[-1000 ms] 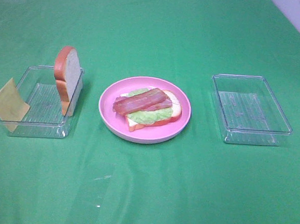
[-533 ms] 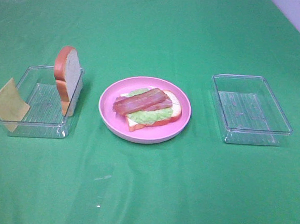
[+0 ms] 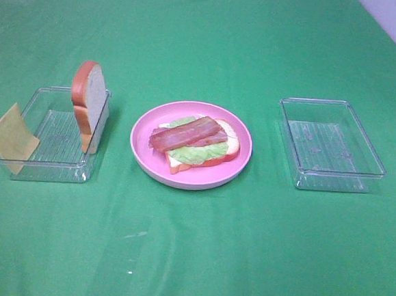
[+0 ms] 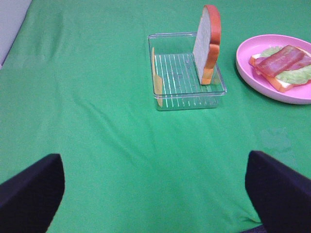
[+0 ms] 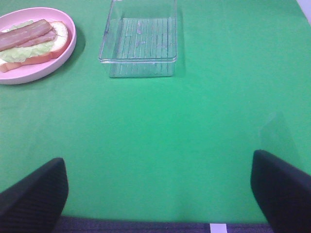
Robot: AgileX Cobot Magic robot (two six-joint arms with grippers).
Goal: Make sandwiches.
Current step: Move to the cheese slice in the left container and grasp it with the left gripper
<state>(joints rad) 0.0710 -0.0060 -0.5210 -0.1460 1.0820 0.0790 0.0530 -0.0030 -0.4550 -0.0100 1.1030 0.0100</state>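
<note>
Nothing has moved: bacon (image 3: 185, 135) and lettuce (image 3: 201, 152) lie on bread (image 3: 231, 145) on the plate (image 3: 182, 180) at the centre of the table (image 3: 189, 257). The second slice (image 3: 86, 101) stands in the tray (image 3: 52, 167) near its right edge, the cheese at its left edge. Both the left gripper (image 4: 155, 194) and the right gripper (image 5: 158, 194) gape wide, empty.

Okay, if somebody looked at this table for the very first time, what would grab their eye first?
Most likely the round pink plate at the centre of the green cloth, carrying reddish-brown bacon strips on a pale green lettuce leaf on a white bread slice. Next, a second crusted bread slice standing upright in the clear plastic tray on the left, with a thin yellow cheese square leaning against its outer wall.
</note>
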